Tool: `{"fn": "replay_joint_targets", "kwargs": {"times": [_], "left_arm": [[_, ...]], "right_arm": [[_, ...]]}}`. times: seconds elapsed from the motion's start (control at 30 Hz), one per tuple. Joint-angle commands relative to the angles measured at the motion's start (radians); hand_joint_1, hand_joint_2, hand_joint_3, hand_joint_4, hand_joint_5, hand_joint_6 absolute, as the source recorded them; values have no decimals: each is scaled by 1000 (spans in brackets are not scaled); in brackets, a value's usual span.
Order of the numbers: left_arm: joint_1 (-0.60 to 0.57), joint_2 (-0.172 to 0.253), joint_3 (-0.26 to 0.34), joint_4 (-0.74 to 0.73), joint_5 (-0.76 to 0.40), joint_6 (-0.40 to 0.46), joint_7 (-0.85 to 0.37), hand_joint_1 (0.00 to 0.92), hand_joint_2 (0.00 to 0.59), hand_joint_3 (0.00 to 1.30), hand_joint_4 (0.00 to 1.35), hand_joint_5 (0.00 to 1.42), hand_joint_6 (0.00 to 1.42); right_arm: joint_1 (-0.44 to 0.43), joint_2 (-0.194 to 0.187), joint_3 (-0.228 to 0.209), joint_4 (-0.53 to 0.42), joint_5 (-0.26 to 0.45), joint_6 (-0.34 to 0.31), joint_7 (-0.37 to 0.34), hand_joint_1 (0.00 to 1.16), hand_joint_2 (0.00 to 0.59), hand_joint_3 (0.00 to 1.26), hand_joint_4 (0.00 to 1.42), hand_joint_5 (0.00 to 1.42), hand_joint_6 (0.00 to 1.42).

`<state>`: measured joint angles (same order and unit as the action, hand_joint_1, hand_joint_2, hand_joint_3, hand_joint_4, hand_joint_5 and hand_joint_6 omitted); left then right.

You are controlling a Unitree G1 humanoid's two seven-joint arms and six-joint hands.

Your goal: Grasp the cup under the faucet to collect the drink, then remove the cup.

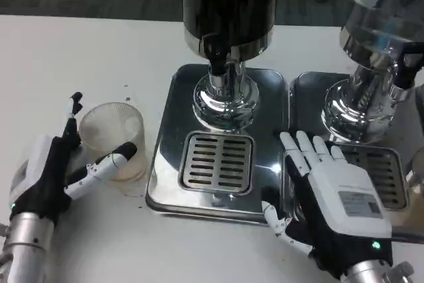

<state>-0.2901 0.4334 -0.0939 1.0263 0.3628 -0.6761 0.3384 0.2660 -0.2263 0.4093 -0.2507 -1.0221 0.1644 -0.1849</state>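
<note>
Left robot hand is closing around the ribbed cup near the tabletop's left edge; right robot hand hovers spread open beside the drip tray.

Second clear-tank dispenser at right, white table

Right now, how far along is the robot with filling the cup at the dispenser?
Early on. The left hand is closing around the cup, which stands on the white table left of the dispenser's drip tray, not under the faucet. Whether the cup holds any drink is hard to tell. The right hand hovers open between the two dispenser bases. Positioning, filling and removal remain.
</note>
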Motion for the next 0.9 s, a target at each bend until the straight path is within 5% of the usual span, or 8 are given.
{"fn": "replay_joint_targets", "kwargs": {"times": [0.03,0.43,0.9], "left_arm": [[-6,7,-10,21,8,-6,-8,223,40,68,122,365,375],[-16,12,-17,31,17,-15,13,301,70,384,439,667,629],[-19,18,-15,25,74,-56,182,359,90,642,724,911,836]], "right_arm": [[4,7,0,1,5,-6,-21,451,511,54,0,0,10],[2,13,-2,10,8,-9,-26,456,511,54,0,0,22],[-2,20,0,21,12,-8,-32,459,511,45,1,0,45]]}}
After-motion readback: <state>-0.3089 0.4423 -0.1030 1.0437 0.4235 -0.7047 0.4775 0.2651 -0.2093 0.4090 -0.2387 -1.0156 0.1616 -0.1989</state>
